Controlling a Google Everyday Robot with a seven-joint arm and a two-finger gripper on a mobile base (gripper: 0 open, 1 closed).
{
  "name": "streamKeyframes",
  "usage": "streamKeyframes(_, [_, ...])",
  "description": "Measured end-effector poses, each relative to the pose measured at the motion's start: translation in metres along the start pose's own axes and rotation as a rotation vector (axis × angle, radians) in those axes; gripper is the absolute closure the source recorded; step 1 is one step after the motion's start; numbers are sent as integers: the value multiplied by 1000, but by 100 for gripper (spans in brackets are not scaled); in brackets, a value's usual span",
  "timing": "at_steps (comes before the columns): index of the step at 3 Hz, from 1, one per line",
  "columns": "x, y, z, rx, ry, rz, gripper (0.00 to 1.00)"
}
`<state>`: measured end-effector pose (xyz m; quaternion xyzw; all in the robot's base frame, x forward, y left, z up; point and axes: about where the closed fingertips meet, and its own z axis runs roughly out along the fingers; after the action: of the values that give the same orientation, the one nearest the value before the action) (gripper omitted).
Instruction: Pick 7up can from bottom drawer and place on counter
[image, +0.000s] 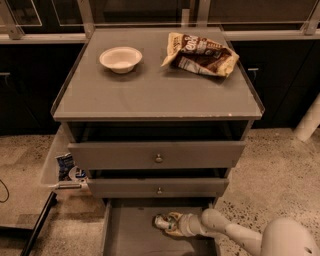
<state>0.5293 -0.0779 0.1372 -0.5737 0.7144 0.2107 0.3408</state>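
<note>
The 7up can (162, 222) lies on its side on the floor of the open bottom drawer (127, 235), silver-white with green. My gripper (171, 223) reaches into the drawer from the lower right on a white arm (235, 234) and is at the can, around its right end. The counter (150, 92) is the flat grey top of the cabinet above, well up from the gripper.
A white bowl (120, 59) and a brown and cream snack bag (200, 54) sit at the back of the counter. Two knobbed drawers (158, 155) stand slightly open above the bottom one. A clear bin with packets (67, 167) hangs at the cabinet's left.
</note>
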Motion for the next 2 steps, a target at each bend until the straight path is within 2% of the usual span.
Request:
streamKeyframes(1, [2,10,-1,-24,-15,30,100])
streamKeyframes(2, [-14,17,-24,-23,-55,21,100])
